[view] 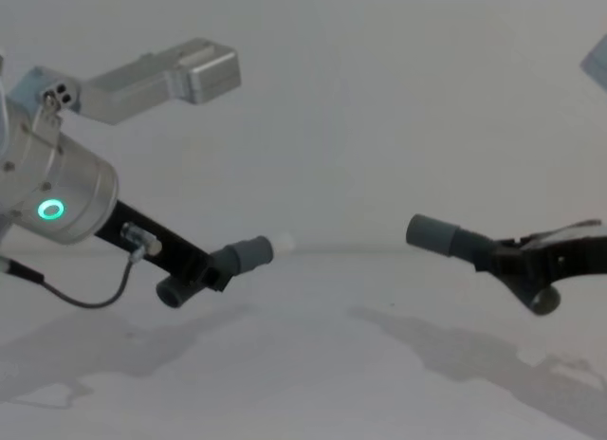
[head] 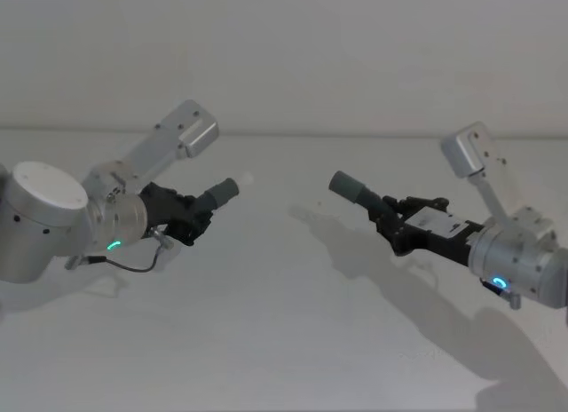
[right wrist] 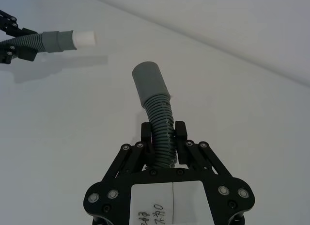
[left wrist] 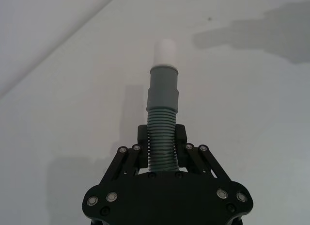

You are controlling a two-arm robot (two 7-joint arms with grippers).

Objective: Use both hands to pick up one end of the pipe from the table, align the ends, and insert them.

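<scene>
Both pipe pieces are held in the air above the table (head: 266, 341). My left gripper (head: 182, 218) (left wrist: 161, 137) is shut on the ribbed part of one dark grey pipe piece (left wrist: 162, 94). Its smooth grey cuff (head: 224, 192) (view: 248, 253) carries a white tip and points toward the right. My right gripper (head: 390, 218) (right wrist: 163, 135) is shut on the ribs of the other pipe piece (right wrist: 151, 84). That piece's cuff (head: 351, 187) (view: 434, 234) points left. The two ends face each other across a wide gap. In the right wrist view the left piece (right wrist: 58, 39) shows farther off.
The pale wall (head: 284, 57) rises behind the table's far edge. Shadows of both arms lie on the tabletop (view: 303, 364) beneath them.
</scene>
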